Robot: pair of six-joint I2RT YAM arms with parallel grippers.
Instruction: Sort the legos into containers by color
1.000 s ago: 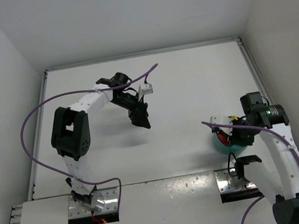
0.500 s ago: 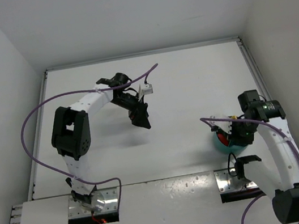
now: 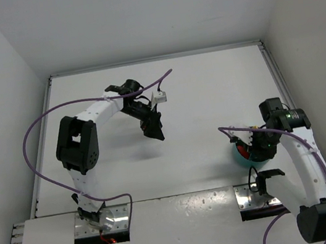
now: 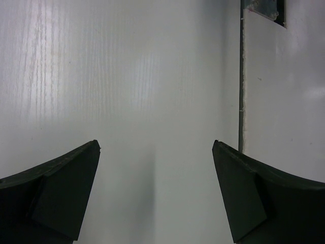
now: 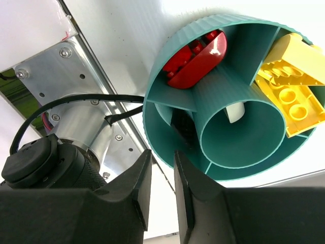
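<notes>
My right claw [image 5: 162, 190] hangs at the rim of the teal bowl [image 5: 151, 127], jaws parted by only a narrow slit, and I see nothing between them. The red legos [image 5: 195, 53] lie in one compartment, the yellow legos [image 5: 292, 96] in the one beside it. My left claw [image 4: 156, 193] stands wide above the white worktop [image 4: 152, 76], well apart from the bowl.

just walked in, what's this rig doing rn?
Lego sort by color into a divided teal bowl. The right arm hangs over the bowl's rim, jaws a narrow gap apart with nothing visible between them. Red legos sit in one compartment, yellow legos in another. The left arm is out over the table, well away from the bowl, jaws wide open and holding nothing.
</notes>
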